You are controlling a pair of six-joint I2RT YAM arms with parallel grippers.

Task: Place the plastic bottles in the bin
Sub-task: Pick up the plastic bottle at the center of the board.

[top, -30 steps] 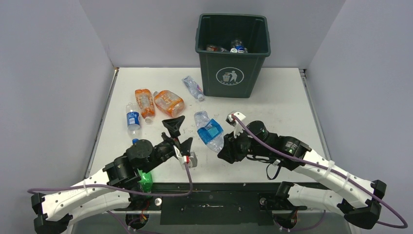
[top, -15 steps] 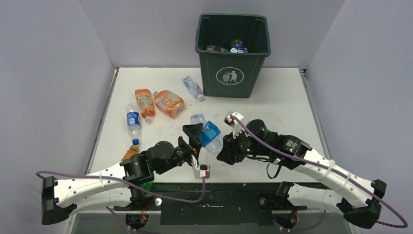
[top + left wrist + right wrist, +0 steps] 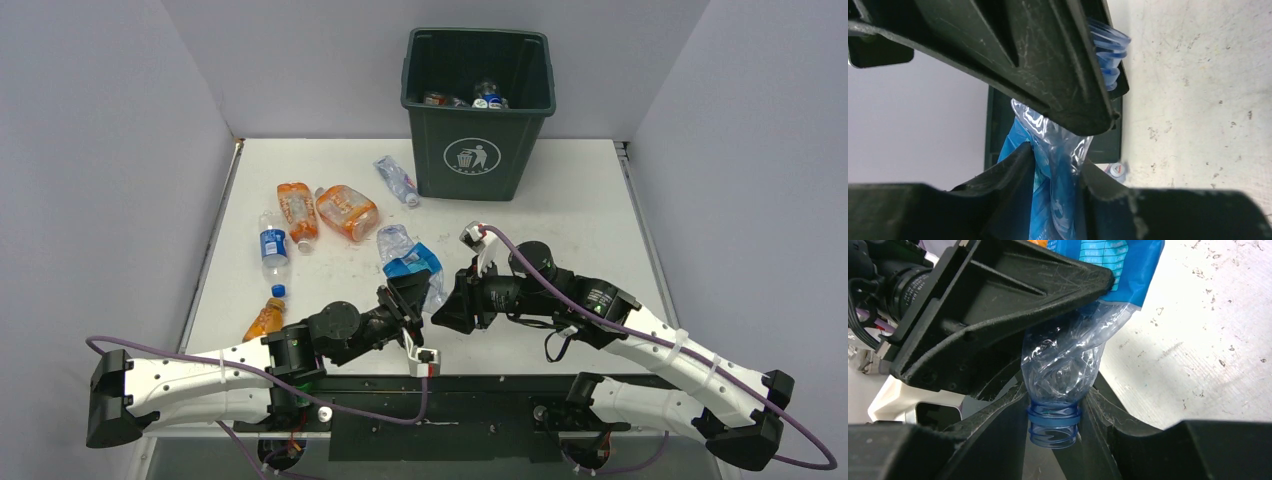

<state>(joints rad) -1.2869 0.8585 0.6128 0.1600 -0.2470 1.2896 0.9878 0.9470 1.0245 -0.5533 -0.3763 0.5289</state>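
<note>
Bottles come first: one crushed clear bottle with a blue label (image 3: 408,262) is held between both arms, near the front middle of the worktop (image 3: 570,220). My left gripper (image 3: 412,293) is pinching its crumpled body at the label. In the left wrist view the plastic is squeezed flat between the two fingers. My right gripper (image 3: 443,303) is clamped on the neck end, just above the open blue-tinted mouth. The two grippers sit right beside each other on this one bottle. The bottle is held clear of the worktop.

At the far edge the bin (image 3: 478,150) stands upright, its logo facing me, with several bottles in the bin (image 3: 487,97) lying at its bottom.

On the worktop, two orange bottles (image 3: 347,210) lie side by side left of centre. A clear bottle with a blue band (image 3: 271,245) lies near the left edge. A clear crumpled bottle (image 3: 397,180) lies just beside the bin's left front corner. A small orange bottle with a blue cap (image 3: 265,320) lies close to my left arm.
</note>
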